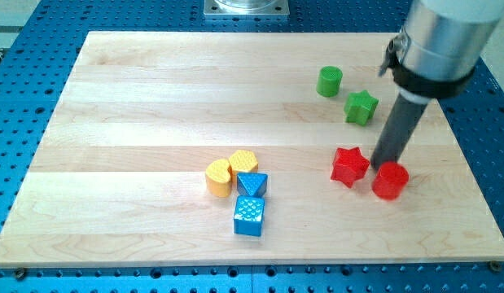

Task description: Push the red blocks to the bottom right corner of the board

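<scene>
**A:** What does everything sit on?

**B:** A pale wooden board (154,98) made of long planks, lying on a blue metal table (24,122) dotted with rows of holes. A grey metal plate (246,7) shows at the view's top edge. I can read no labels or writing anywhere.

**A:** Where are the red blocks?

**B:** Right of centre, in the lower half of the board. The red star (349,165) lies just beside the red cylinder (390,181), with a narrow gap between them.

**A:** And the arm? Are there jaws to report?

**B:** No jaws at all; it ends in a dark rod that holds nothing. My tip (383,165) comes down between the two red blocks, at the cylinder's upper left edge. It seems to touch the cylinder, though the angle leaves that unsure.

**A:** What else is there?

**B:** A green cylinder (330,81) and a green star (361,107) sit near each other toward the view's top right. Near the middle, a yellow block (218,178), another yellow block (243,161), a blue triangle (252,184) and a blue cube (249,216) huddle together, well apart from the red pair.
</scene>
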Controlling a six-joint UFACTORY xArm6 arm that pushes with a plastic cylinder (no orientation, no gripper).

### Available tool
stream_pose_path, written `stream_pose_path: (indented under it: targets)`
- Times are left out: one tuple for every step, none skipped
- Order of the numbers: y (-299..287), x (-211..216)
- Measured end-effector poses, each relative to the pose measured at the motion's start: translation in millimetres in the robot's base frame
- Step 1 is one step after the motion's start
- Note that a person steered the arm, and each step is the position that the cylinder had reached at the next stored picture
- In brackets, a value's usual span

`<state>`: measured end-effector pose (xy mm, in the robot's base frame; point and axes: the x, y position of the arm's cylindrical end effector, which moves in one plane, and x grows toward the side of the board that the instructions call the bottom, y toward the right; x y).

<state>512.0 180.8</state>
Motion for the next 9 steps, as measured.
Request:
stream_pose_path:
  targets:
    - [34.6,34.5]
    - [20.9,-15.4]
    - [-13.6,-45.1]
    - [-43.5,-36.9]
    - [-38.6,-15.4]
    - [-60.6,-45.2]
    - [-83.8,-0.8]
    - [-41.7,28.7]
    - [-17.8,31.2]
